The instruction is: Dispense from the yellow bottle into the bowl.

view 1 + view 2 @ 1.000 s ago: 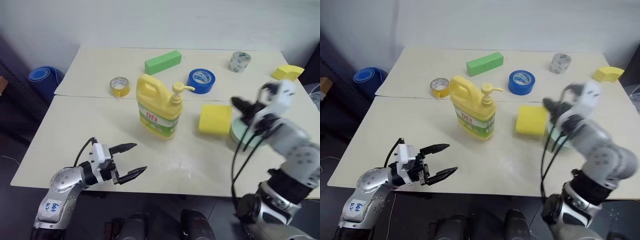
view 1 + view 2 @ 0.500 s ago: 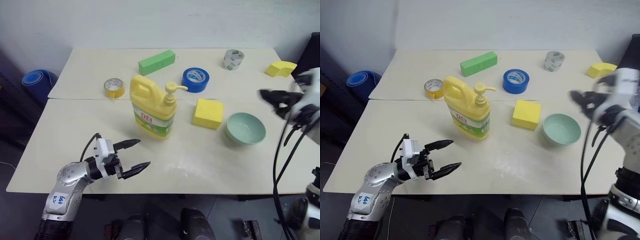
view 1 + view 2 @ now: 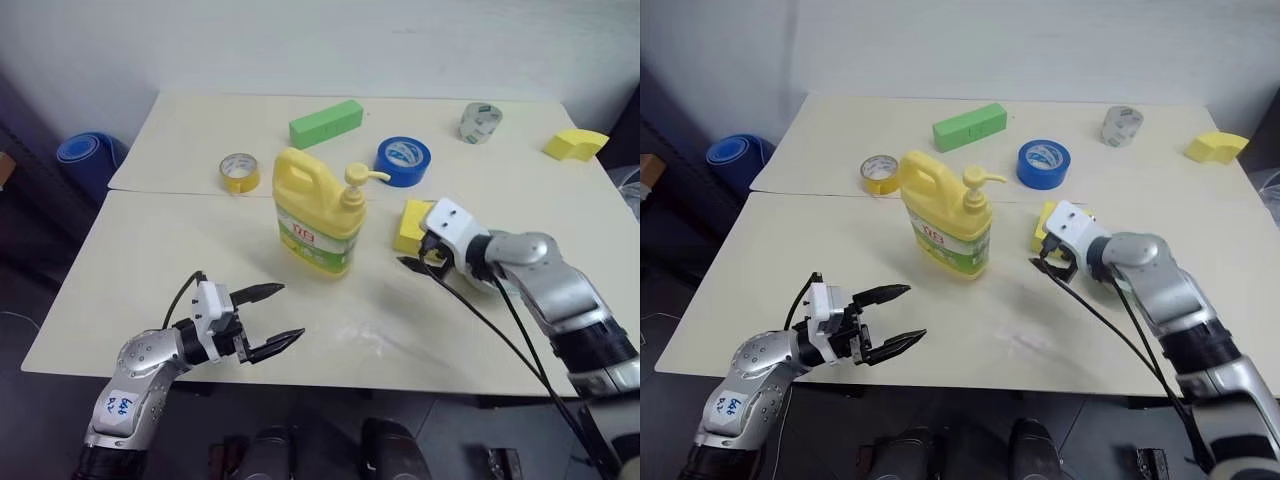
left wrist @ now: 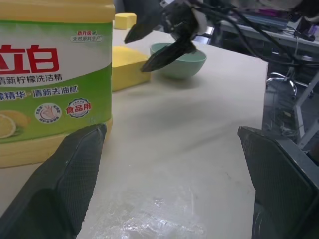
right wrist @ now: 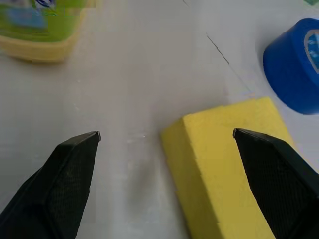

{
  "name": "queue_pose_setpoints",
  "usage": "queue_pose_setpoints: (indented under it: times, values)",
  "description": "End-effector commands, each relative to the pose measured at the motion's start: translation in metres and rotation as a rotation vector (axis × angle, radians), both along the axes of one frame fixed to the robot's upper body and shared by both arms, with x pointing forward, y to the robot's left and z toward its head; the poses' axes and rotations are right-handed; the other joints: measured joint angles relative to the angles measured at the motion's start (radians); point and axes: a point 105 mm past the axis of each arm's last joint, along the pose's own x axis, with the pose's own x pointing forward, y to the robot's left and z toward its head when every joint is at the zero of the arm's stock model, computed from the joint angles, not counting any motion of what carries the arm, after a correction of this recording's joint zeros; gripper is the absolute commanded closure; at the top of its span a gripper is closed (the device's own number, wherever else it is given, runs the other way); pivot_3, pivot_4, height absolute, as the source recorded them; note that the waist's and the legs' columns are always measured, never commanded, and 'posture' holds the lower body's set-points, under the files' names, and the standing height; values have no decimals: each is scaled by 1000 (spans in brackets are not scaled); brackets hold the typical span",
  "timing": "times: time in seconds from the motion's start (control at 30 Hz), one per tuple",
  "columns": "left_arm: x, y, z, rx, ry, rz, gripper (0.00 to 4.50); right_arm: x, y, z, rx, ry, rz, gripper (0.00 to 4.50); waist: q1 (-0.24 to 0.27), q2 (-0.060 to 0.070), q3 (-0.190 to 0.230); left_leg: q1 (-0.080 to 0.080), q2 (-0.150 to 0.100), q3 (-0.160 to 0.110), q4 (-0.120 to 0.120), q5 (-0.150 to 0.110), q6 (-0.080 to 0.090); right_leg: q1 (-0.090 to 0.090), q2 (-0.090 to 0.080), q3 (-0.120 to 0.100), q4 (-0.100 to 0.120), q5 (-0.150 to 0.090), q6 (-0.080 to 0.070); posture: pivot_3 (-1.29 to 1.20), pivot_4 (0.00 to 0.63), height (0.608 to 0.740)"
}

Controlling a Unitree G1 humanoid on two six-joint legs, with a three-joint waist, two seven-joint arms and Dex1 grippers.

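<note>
Standing upright at centre frame in the head views, the large yellow plastic jug with moulded handle and pump dispenser (image 3: 320,222) sits on the pale tabletop (image 3: 180,250), pump spout pointing frame-right. Its green-and-yellow label reads in the left wrist view: big red characters "立白", then "清新柠檬洗洁精", smaller "新升级" and a line starting "天然" and ending "生产", a line starting "浓缩精华" and a red round badge "食品用"; remaining print too small to read. Left gripper (image 3: 272,318), lower left of frame, two black fingers spread wide and empty, well apart from the jug. Right gripper (image 3: 417,252), right of centre, fingers also splayed, nothing between them; it sits just over the near edge of the square yellow foam block (image 3: 412,224), contact can't be confirmed. Small pale mint-green bowl (image 4: 180,59) lies beyond that gripper in the left wrist view, beside the foam block; in the head views it's mostly hidden behind the right wrist. Upper part of frame: green rectangular foam block (image 3: 326,123), blue tape roll (image 3: 403,161), yellow tape roll (image 3: 240,172), clear tape roll (image 3: 480,122), yellow wedge-shaped foam piece (image 3: 576,144) at far upper right. White printing on the blue roll's face, unreadable.
</note>
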Motion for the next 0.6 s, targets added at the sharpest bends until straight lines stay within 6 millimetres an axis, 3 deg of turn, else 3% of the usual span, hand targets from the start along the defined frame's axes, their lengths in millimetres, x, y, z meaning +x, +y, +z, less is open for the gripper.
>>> queue_pose_setpoints:
  times: [0.03, 0.2, 0.27, 0.37, 0.6]
  values:
    - [-1, -6, 8, -6, -37, -22, 0, 22, -7, -9, -91, -33, -5, 39, -1, 0, 0, 0, 0, 0, 0, 0, 0, 0, 0, 0, 0, 0, 0, 0, 150, 740]
    - [2, -8, 10, -11, -44, -26, 0, 44, -20, -27, -182, 8, -54, 39, -11, 0, 0, 0, 0, -1, 0, 0, 0, 0, 0, -2, 0, 0, 0, 0, 150, 740]
    - [3, -8, 11, -11, -47, -28, 0, 42, -24, -40, -238, 92, -38, 39, -16, 0, 0, 0, 1, -3, 0, 0, 0, 1, 0, -2, 1, 0, 0, 0, 150, 740]
    - [4, -9, 12, -12, -52, -27, 0, 45, -25, -45, -254, 133, -57, 628, -23, 0, 0, 0, 1, -4, 1, 0, 0, 2, 0, -3, 1, 0, 0, 0, 150, 740]
    - [3, -9, 13, -15, -60, -14, 0, 53, -17, -36, -295, 35, -23, 2742, -25, -1, -1, 5, 1, -8, 1, 0, 0, 10, 0, -7, -1, 0, 0, 0, 150, 740]
